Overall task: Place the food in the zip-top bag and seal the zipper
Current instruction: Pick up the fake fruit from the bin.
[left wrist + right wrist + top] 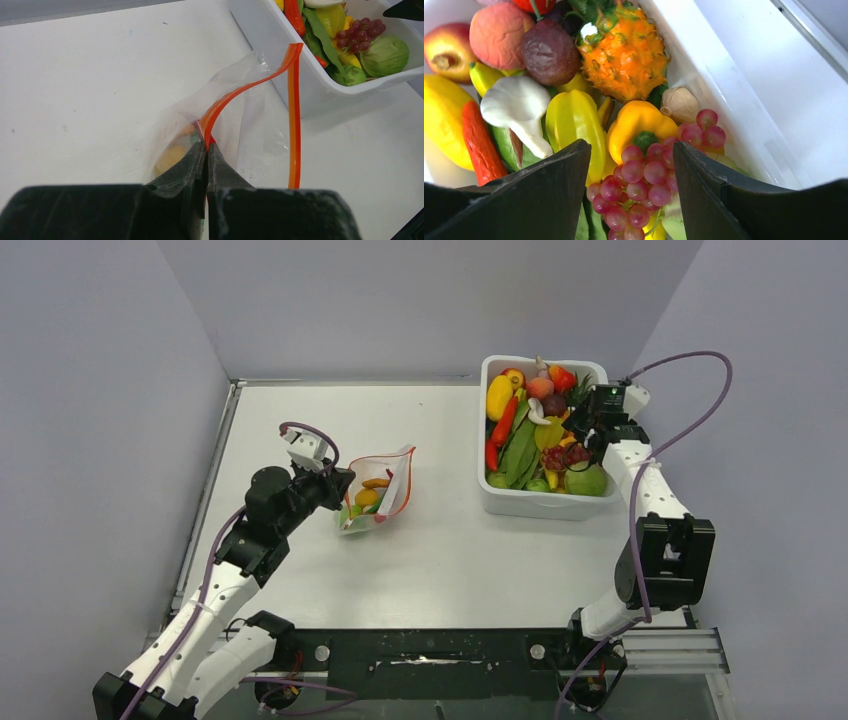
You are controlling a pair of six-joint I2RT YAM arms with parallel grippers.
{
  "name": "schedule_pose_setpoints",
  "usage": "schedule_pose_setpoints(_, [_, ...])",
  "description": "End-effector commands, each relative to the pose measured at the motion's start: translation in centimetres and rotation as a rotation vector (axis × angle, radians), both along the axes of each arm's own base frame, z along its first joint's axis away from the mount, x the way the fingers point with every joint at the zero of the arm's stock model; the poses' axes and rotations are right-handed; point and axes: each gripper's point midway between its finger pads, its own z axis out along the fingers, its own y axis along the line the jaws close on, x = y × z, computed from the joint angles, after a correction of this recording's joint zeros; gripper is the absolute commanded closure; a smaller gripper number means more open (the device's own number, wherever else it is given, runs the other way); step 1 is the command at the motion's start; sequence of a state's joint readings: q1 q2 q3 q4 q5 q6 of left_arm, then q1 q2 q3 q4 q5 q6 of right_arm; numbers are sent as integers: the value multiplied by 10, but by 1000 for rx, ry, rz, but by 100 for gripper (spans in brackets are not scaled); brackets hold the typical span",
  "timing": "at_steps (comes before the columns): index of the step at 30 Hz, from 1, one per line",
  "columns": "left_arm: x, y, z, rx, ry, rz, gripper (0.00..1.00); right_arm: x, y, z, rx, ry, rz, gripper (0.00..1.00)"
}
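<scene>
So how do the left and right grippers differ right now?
The left gripper is shut, pinching the zip-top bag partway along one side of its zipper; the right gripper is open, gripping nothing. The left gripper is at the bag; the right gripper hovers over the grapes in the white tub. Both have black fingers.

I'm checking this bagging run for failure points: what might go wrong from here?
1. The left end effector pinches only a thin bit of the zipper. The bag may slip free and its mouth collapse.
2. The open right end effector straddles the grapes, which are packed against a pepper in the tub. Closing may catch the pepper too, or the bunch may slip out.
</scene>
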State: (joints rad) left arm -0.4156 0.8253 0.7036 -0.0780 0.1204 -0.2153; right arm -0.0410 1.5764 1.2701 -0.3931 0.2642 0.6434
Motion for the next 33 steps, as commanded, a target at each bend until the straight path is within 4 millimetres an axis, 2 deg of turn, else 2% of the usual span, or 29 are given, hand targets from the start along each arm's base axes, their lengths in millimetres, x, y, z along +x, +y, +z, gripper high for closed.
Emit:
schedule_pose_setpoints(1, [1, 0, 25, -24, -85, -6, 100, -4, -14, 19, 96, -101, -235, 38])
schedule_pose_setpoints(5, [0, 2, 26, -24, -91, -1, 100, -9, -22, 6, 110, -62, -330, 37])
schedule_pose_setpoints(17, [0, 4, 27, -20, -94, 8, 100, 1, -30, -26, 179, -6, -434, 33])
schedule_pose_setpoints(27, [2, 4, 26, -15, -93, 9, 100, 3, -22, -52, 243, 73, -460, 33])
schedule_pose_setpoints(29, [3, 5, 26, -14, -93, 13, 100, 3, -21, -55, 250, 79, -460, 35])
schedule_pose_setpoints(31, [2, 5, 26, -13, -94, 15, 100, 4, -20, -54, 253, 71, -445, 41])
schedule_pose_setpoints(33, [2, 6, 26, -12, -94, 16, 100, 8, -16, -48, 259, 48, -407, 55])
